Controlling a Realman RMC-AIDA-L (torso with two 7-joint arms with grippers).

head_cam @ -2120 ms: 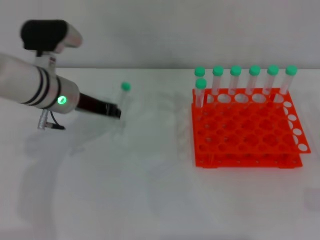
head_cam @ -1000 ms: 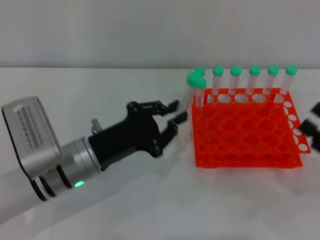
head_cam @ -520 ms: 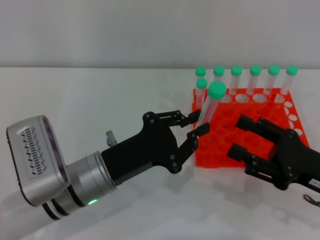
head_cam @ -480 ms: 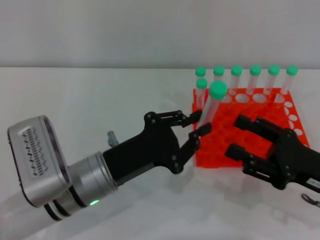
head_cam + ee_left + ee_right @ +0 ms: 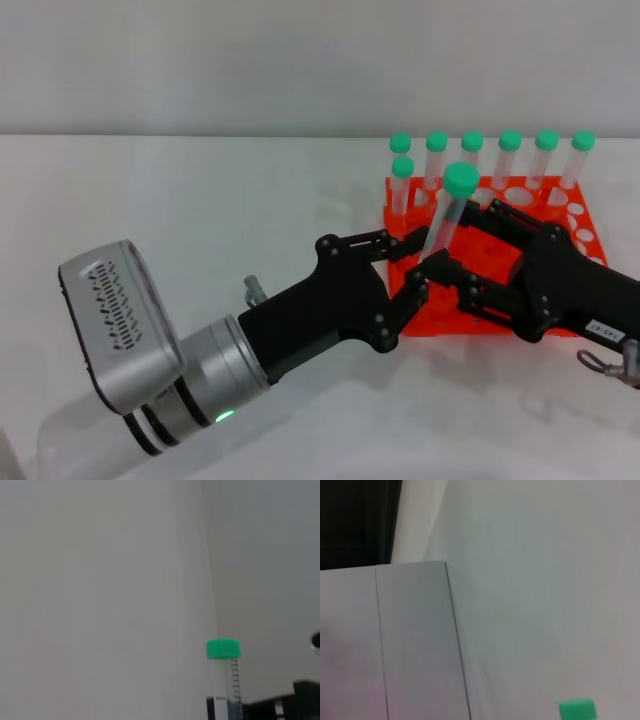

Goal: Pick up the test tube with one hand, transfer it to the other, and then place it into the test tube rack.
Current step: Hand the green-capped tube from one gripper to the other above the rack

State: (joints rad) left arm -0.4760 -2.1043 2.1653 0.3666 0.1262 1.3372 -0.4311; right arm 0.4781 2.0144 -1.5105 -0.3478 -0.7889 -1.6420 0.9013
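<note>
My left gripper (image 5: 424, 254), black on a silver wrist with a green light, is shut on the lower part of the test tube (image 5: 447, 215). It holds the tube nearly upright, green cap up, in front of the orange-red test tube rack (image 5: 590, 238). My right gripper (image 5: 468, 250), black with a small white label, reaches in from the right. It is open, with its fingers (image 5: 488, 211) on either side of the tube. The tube's cap also shows in the left wrist view (image 5: 223, 649) and in the right wrist view (image 5: 576, 710).
Several other green-capped tubes (image 5: 509, 142) stand along the rack's back rows. The rack stands on a white table (image 5: 200, 200), behind both grippers. A plain wall is behind.
My left gripper has carried the tube right, towards the rack. My right gripper has moved in from the right and now has its fingers around the tube.
</note>
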